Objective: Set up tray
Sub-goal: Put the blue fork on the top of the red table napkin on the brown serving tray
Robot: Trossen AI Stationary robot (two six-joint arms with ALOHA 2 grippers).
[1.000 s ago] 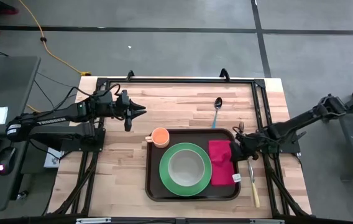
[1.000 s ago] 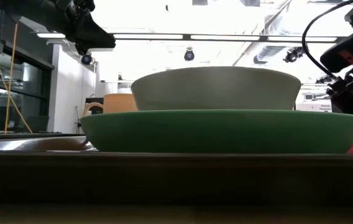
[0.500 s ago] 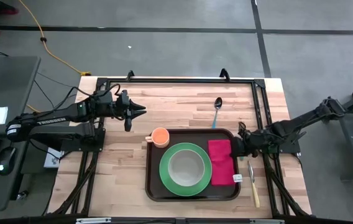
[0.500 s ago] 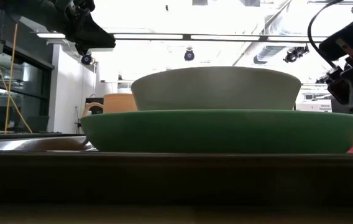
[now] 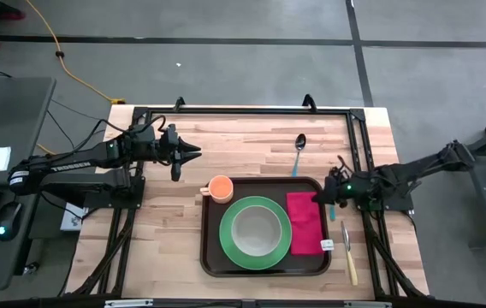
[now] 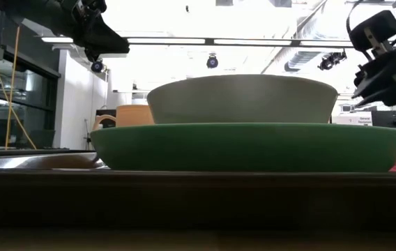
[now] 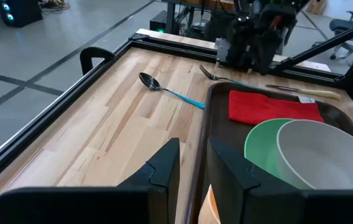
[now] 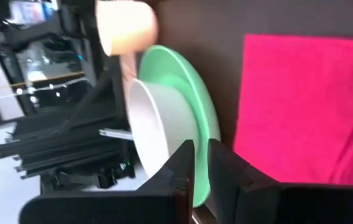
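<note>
The dark brown tray [image 5: 212,257] lies on the wooden table, toward its near edge. On it sit a green plate [image 5: 231,244] with a white bowl [image 5: 255,230], an orange cup [image 5: 220,186] and a flat red napkin [image 5: 305,222]. My right gripper [image 5: 318,197] hovers over the tray's right rim above the napkin's far corner, pointing left. Its fingers [image 8: 183,165] are nearly together with nothing between them. My left gripper [image 5: 197,152] hangs over the table's far left, slightly open and holding nothing.
A spoon [image 5: 298,152] lies on the wood beyond the tray. A fork [image 7: 209,73] lies beside the tray's far right corner, under my right gripper. A knife [image 5: 348,255] lies right of the tray. A black frame [image 5: 243,109] edges the table.
My right gripper has risen off the napkin's right edge and tipped from pointing steeply down to a shallower slant, its arm drawing back toward the table's right edge. The napkin stays flat on the tray.
</note>
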